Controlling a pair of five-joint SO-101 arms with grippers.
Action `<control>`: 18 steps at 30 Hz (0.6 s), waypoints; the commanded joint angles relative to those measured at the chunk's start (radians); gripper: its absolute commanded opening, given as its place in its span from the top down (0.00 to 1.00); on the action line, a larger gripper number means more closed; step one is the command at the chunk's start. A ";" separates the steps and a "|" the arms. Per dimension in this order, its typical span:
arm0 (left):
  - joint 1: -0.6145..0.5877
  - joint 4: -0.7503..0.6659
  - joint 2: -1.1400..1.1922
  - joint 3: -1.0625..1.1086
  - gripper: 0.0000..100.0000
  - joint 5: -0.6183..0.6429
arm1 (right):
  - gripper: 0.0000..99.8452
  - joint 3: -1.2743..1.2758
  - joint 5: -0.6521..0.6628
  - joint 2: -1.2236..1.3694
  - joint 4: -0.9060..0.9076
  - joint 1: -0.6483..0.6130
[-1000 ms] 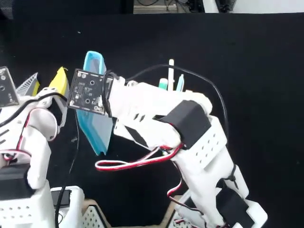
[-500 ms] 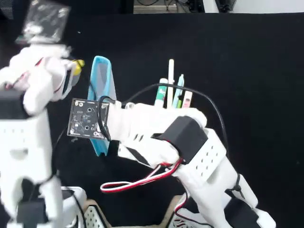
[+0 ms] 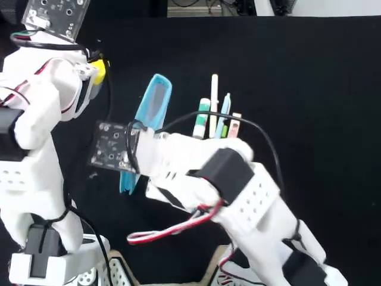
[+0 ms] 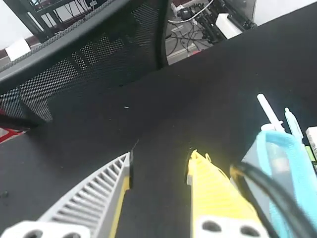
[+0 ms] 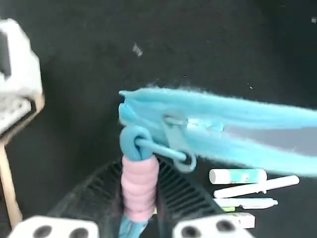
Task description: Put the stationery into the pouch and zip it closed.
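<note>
- Pouch (image 3: 150,110) hangs edge-up over the bench (image 3: 309,77); stationery (image 3: 214,116) just beside it; open bench beyond
- Right fingers (image 5: 181,198) clamp the pouch's pink zip pull (image 5: 140,184); left fingers (image 4: 213,196) spread, empty, raised beside the pouch

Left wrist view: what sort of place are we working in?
Likely a lab or workshop: a black-covered table, a mesh-backed office chair behind it, and loose cables and gear on the floor beyond.
</note>
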 commanded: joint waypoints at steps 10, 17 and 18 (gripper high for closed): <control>-0.283 0.006 0.003 0.071 0.81 0.106 | 0.99 -0.007 -0.009 -0.058 -0.290 -0.009; -0.412 0.005 0.003 0.245 0.81 0.109 | 0.99 -0.137 0.020 0.113 -0.275 -0.014; -0.417 0.005 0.003 0.257 0.81 0.109 | 0.99 -0.154 0.020 0.113 -0.261 -0.014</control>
